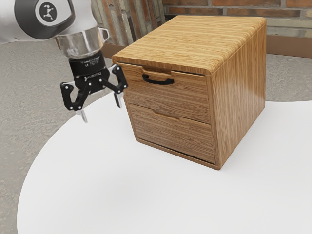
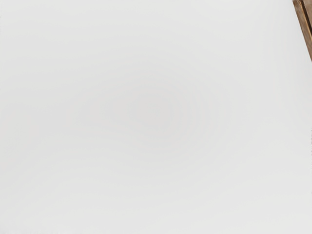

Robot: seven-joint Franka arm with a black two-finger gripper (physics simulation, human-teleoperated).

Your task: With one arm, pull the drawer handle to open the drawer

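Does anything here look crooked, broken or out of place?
Nothing stands out. The wooden cabinet stands upright on the white table; the upper drawer, with its black handle, and the lower drawer look straight and undamaged. The open gripper hangs beside the cabinet, apart from the handle.

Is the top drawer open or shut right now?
Shut: the top drawer sits flush with the lower drawer, and the open gripper hangs clear of its handle.
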